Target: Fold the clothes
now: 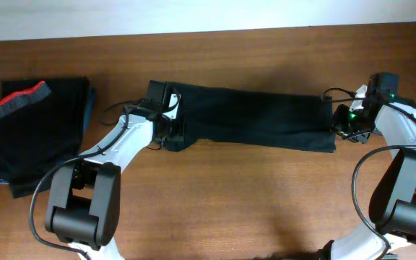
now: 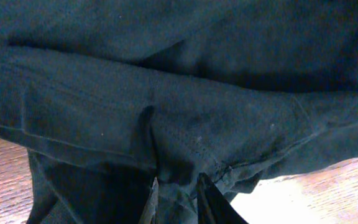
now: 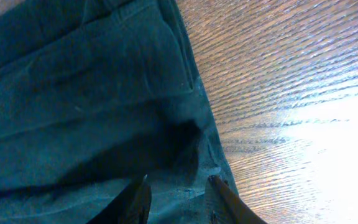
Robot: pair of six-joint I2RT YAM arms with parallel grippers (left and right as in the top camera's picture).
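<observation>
Overhead, we see the brown worktop with the long black garment stretched left to right across its middle, and a folded dark pile with a red-and-grey waistband at the left edge. Our left claw sits at the garment's left end, narrow, still part open over a fold. Our right claw straddles the right end's hem, part-spread; we cannot tell whether it grips.
</observation>
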